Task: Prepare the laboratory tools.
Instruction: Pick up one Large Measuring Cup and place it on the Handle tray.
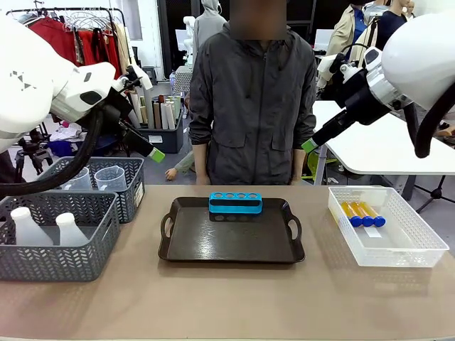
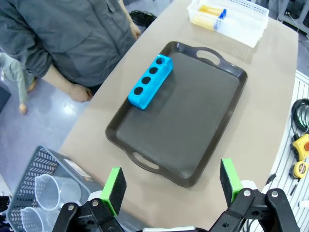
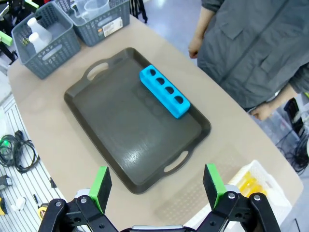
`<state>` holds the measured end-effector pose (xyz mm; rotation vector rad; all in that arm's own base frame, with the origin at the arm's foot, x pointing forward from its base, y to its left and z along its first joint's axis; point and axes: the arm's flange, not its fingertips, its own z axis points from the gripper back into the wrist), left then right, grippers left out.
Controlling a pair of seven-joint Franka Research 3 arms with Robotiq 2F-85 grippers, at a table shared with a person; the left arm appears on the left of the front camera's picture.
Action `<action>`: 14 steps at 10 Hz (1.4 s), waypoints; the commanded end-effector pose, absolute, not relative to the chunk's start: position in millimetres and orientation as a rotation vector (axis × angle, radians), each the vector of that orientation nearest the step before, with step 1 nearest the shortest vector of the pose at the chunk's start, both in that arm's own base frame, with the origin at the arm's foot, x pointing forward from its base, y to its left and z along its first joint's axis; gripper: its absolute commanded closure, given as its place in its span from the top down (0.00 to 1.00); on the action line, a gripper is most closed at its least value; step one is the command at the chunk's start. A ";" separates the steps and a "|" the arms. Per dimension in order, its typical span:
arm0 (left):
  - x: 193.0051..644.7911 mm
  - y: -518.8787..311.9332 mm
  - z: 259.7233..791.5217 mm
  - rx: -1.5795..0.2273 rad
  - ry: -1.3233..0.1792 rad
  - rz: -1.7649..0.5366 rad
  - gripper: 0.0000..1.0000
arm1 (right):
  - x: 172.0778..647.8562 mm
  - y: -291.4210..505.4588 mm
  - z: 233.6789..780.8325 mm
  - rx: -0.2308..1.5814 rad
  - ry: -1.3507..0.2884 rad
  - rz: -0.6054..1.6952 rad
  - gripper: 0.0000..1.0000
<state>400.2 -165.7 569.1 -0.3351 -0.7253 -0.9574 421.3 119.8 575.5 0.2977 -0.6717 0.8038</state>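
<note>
A blue tube rack point(image 1: 235, 203) with its holes empty lies at the far edge of the black tray point(image 1: 213, 245). Three yellow-filled tubes point(image 1: 362, 214) with blue caps rest in the white basket point(image 1: 419, 241) on the right. Two clear beakers point(image 1: 99, 177) stand in the rear grey basket, and two white flasks point(image 1: 43, 227) in the front one. My left gripper point(image 2: 172, 180) hangs open high above the tray's left side, holding nothing. High over the tray's right side, my right gripper point(image 3: 157, 184) is open and empty too. The rack point(image 2: 150, 81) and the tubes point(image 2: 212, 11) appear below.
A person point(image 1: 252, 99) in a grey jacket stands at the far edge, arms down. The grey baskets point(image 1: 60, 259) fill the table's left side. Bare tabletop point(image 1: 227, 298) lies in front of the tray.
</note>
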 end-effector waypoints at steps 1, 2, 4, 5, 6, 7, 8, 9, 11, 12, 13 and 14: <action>401.2 -164.3 567.8 -0.349 -0.723 -0.957 1.00 | 421.8 119.5 574.7 0.314 -0.673 0.805 1.00; 401.2 -164.3 567.8 -0.349 -0.723 -0.957 1.00 | 421.8 119.5 574.7 0.314 -0.673 0.805 1.00; 401.2 -164.3 567.8 -0.349 -0.723 -0.957 1.00 | 421.8 119.5 574.7 0.314 -0.673 0.805 1.00; 401.2 -164.3 567.8 -0.349 -0.723 -0.957 1.00 | 421.8 119.5 574.7 0.314 -0.673 0.805 1.00; 401.2 -164.3 567.8 -0.349 -0.723 -0.957 1.00 | 421.8 119.5 574.7 0.314 -0.673 0.805 1.00; 401.2 -164.3 567.8 -0.349 -0.723 -0.957 1.00 | 421.8 119.5 574.7 0.314 -0.673 0.805 1.00; 400.2 -165.6 569.1 -0.335 -0.725 -0.957 1.00 | 421.8 119.5 574.7 0.314 -0.673 0.805 1.00; 404.3 -165.0 570.8 -0.290 -0.701 -0.910 1.00 | 421.8 119.5 574.7 0.314 -0.673 0.805 1.00; 411.7 -158.9 575.7 -0.270 -0.677 -0.858 1.00 | 421.8 119.5 574.7 0.314 -0.673 0.805 1.00; 413.5 -155.7 576.5 -0.274 -0.680 -0.851 1.00 | 421.8 119.5 574.7 0.314 -0.673 0.805 1.00; 417.8 -150.9 578.8 -0.264 -0.685 -0.826 1.00 | 421.8 119.5 574.7 0.314 -0.673 0.805 1.00; 427.8 -140.6 580.3 -0.206 -0.652 -0.761 1.00 | 421.8 119.5 574.7 0.314 -0.673 0.805 1.00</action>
